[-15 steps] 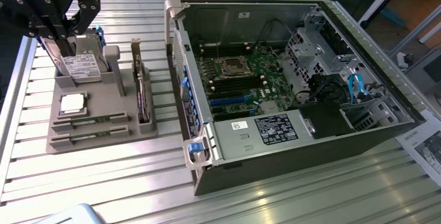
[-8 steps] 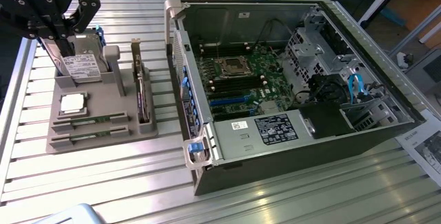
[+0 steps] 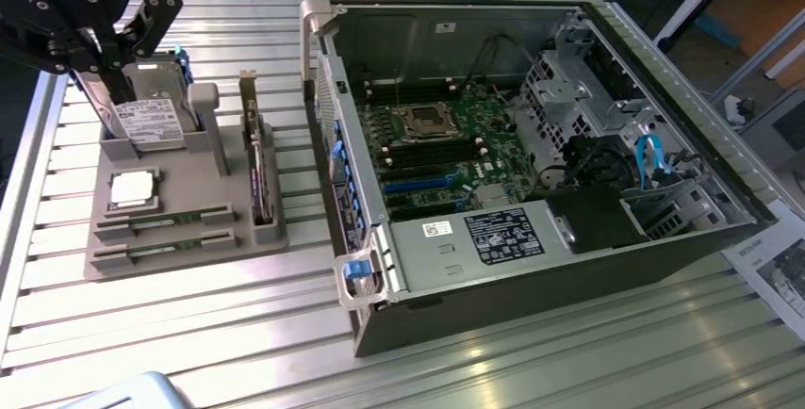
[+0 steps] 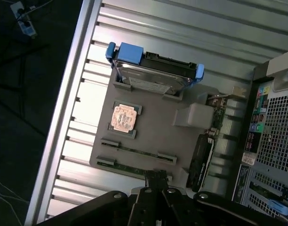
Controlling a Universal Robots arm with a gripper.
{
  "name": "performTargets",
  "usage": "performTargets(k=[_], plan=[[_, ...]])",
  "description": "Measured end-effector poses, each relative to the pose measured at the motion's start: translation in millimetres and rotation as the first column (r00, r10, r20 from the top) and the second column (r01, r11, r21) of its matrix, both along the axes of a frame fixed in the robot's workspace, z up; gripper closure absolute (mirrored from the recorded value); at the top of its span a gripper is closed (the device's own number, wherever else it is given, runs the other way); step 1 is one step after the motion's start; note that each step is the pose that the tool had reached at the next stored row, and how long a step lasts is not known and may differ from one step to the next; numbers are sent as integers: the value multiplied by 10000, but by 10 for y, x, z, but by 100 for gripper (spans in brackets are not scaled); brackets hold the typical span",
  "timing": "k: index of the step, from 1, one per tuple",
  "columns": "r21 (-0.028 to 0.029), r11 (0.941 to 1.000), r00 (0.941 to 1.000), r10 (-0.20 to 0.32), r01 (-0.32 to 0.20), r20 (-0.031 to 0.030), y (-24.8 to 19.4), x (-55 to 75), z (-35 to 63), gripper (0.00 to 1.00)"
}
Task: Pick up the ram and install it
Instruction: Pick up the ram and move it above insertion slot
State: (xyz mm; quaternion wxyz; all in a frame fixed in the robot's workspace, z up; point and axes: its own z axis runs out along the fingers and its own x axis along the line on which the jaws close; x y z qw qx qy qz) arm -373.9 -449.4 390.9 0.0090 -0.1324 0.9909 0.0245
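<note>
The fingers (image 4: 157,176) are pressed together and carry nothing. In the exterior view they (image 3: 94,70) hang over the far left part of the desk (image 3: 188,334), above the grey holder (image 3: 188,178) and near the upright hard drive (image 3: 151,119).

The ram (image 3: 164,245) sits on edge in the holder's nearest slot. A twin stick (image 3: 170,218) lies in the slot just behind it, and the silver processor chip (image 3: 132,189) is a little farther back.

**Risks, as I judge them:**
- **Closed tips:** if they came down as they are, they would strike the top edge of the stick rather than straddle it. That could chip the board or jolt the holder.
- **Crowding:** the two sticks lie close and parallel. A spread finger could land on the twin stick or wedge between the two.
- **Tall neighbours:** the hard drive and the dark expansion card (image 3: 262,183) on the holder's right side stand higher than the ram. A low sideways move might clip them.
- **Thin grip:** a narrow board pinched off-centre may tilt or slip.
- **Install:** the motherboard (image 3: 440,145) lies deep in the open case (image 3: 503,268). A tilted stick could miss its slot or catch the case wall.
</note>
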Motion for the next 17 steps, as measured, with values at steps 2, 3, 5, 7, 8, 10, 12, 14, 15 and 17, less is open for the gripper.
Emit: performTargets(k=[2, 3, 5, 7, 8, 10, 12, 14, 15, 17], plan=[[0, 9997, 9997, 237, -237, 0, 0, 0, 0, 90], [0, 9992, 9992, 405, -405, 0, 0, 0, 0, 90], [0, 9976, 9976, 699, -699, 0, 0, 0, 0, 90], [0, 9954, 9954, 955, -955, 0, 0, 0, 0, 90], [0, 9941, 9941, 1083, -1083, 0, 0, 0, 0, 90], [0, 9911, 9911, 1332, -1332, 0, 0, 0, 0, 90], [0, 9874, 9874, 1581, -1581, -1, 0, 0, 0, 90], [0, 9817, 9817, 1902, -1902, 0, 0, 0, 0, 90], [0, 9794, 9794, 2021, -2021, 0, 0, 0, 0, 90], [0, 9733, 9733, 2294, -2294, 0, 0, 0, 0, 90]])
